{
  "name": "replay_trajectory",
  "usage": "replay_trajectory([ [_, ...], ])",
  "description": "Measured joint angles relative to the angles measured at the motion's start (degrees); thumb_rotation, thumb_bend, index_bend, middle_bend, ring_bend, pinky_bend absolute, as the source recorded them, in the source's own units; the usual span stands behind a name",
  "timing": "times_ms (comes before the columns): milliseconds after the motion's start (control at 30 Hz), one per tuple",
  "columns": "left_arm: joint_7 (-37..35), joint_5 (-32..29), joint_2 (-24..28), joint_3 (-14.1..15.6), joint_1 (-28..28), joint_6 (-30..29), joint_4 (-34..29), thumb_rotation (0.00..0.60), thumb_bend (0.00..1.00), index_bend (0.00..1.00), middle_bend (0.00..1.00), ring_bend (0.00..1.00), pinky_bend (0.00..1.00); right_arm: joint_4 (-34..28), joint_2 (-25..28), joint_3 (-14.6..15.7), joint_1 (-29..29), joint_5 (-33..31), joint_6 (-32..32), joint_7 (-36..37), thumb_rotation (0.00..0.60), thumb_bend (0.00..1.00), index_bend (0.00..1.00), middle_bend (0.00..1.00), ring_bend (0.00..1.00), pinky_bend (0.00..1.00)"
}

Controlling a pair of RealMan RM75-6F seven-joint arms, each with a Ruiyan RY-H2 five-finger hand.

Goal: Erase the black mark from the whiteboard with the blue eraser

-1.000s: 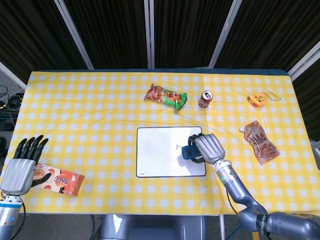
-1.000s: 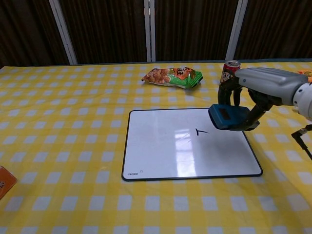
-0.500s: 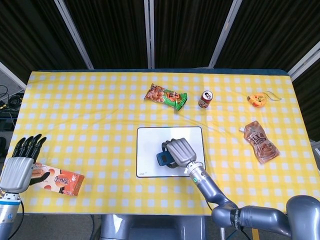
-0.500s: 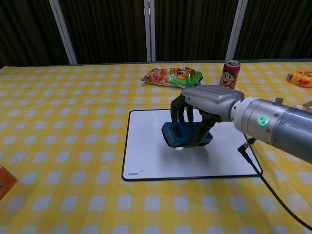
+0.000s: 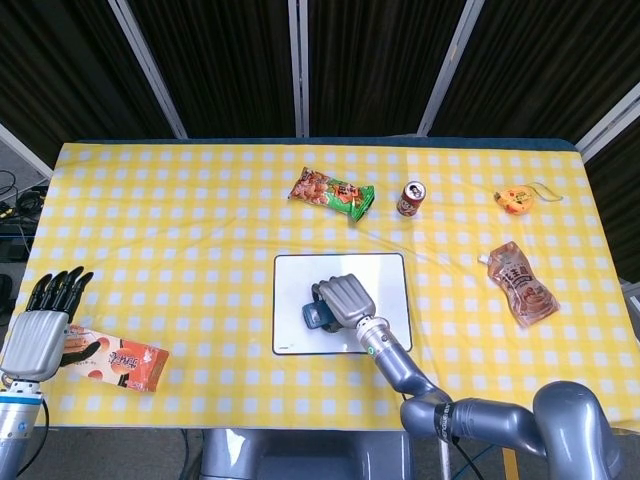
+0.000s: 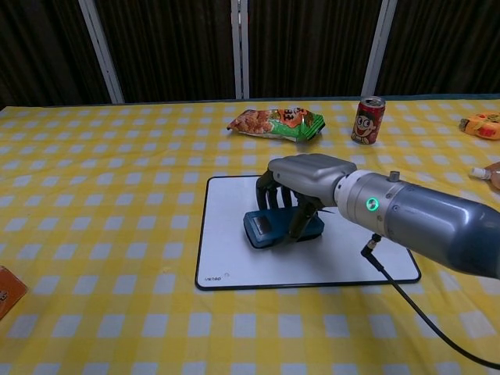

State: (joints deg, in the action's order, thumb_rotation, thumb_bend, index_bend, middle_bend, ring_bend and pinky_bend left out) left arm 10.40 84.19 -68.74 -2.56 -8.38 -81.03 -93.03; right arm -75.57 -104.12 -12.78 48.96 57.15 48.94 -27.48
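Note:
The whiteboard (image 5: 290, 290) (image 6: 226, 250) lies flat in the middle of the yellow checked table. My right hand (image 5: 345, 296) (image 6: 301, 181) grips the blue eraser (image 5: 318, 317) (image 6: 280, 229), which sits on the board a little left of its centre. The hand's fingers curl over the eraser from above. The black mark is hidden behind the hand and arm in the head view, but part of it shows just right of the fingers in the chest view. My left hand (image 5: 40, 335) hovers at the table's left front corner with its fingers spread and nothing in them; the chest view does not show it.
An orange snack packet (image 5: 122, 363) (image 6: 8, 289) lies beside my left hand. Behind the board are a green-orange snack bag (image 5: 332, 192) (image 6: 275, 123) and a red can (image 5: 411, 198) (image 6: 367, 119). A brown pouch (image 5: 522, 283) and a yellow item (image 5: 515, 200) lie right.
My right hand has carried the eraser leftward from the board's right edge over the mark's spot to left of centre, and lower onto the surface. The left hand barely moved.

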Motion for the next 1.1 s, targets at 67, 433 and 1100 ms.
replay_trajectory([
  [67, -0.2, -0.3, 0.0, -0.1, -0.1, 0.2, 0.1, 0.600, 0.03, 0.00, 0.00, 0.00, 0.00, 1.3, -0.4, 0.1, 0.2, 0.0, -0.2, 0.5, 0.600, 0.18, 0.82, 0.69, 0.71, 0.76],
  [433, -0.3, -0.1, 0.1, 0.2, -0.2, 0.1, -0.1, 0.600, 0.03, 0.00, 0.00, 0.00, 0.00, 6.0, 0.0, 0.6, -0.6, -0.3, 0.8, 1.9, 0.600, 0.18, 0.82, 0.69, 0.71, 0.76],
  [1100, -0.3, 0.3, 0.5, 0.3, -0.2, -0.4, -0.9, 0.600, 0.03, 0.00, 0.00, 0.00, 0.00, 2.4, 1.4, 2.3, -2.6, 1.3, 1.5, 3.9, 0.600, 0.18, 0.82, 0.69, 0.71, 0.76],
])
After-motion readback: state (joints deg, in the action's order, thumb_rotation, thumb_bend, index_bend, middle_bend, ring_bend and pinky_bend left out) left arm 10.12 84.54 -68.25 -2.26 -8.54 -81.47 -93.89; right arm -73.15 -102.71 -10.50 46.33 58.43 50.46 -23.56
